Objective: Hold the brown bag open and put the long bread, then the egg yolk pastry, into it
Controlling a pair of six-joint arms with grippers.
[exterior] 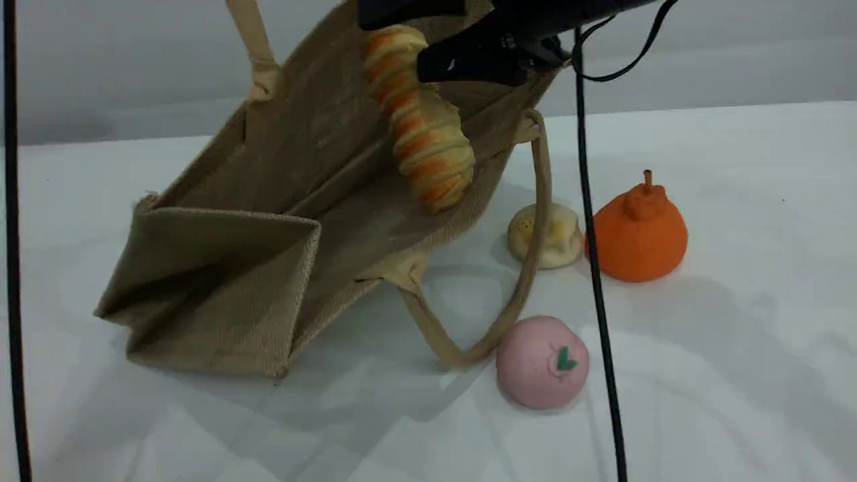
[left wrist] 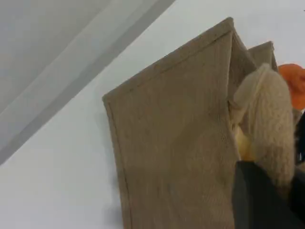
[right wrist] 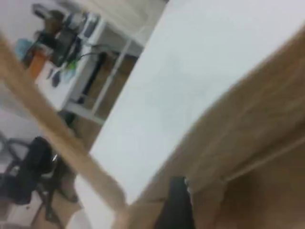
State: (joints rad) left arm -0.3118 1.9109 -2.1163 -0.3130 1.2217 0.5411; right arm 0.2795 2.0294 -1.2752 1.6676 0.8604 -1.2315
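The brown bag (exterior: 268,201) lay tilted on the white surface (exterior: 736,368), mouth facing up and to the right, bottom end toward the lower left; its far handle (exterior: 258,47) ran up out of the top edge of the scene view; its near handle (exterior: 529,268) hung slack in a loop down to the surface, crossing in front of the egg yolk pastry (exterior: 562,234); the long bread (exterior: 422,127) was inside the bag's open mouth, slanted, lower end against the inner wall near the rim, upper end near the top of the frame; the right claw (exterior: 462,63) sat just beside the bread's upper part, dark fingers spread apart, not pinching the bread; the right wrist view was blurred, showing jute weave, one dark fingertip (right wrist: 176,205) and a handle strap (right wrist: 57,138); the left claw was out of the scene view; in the left wrist view its dark tip (left wrist: 267,198) was pressed together, with the thick beige handle (left wrist: 269,129) right against it, the bag's side panel (left wrist: 176,143) hanging below; the pastry rested on the surface right of the bag, just beside an orange pear toy (exterior: 639,231); a pink ball (exterior: 542,361) with a green leaf mark lay nearer the camera, touching the handle loop; black cables (exterior: 596,268) hung across the view.
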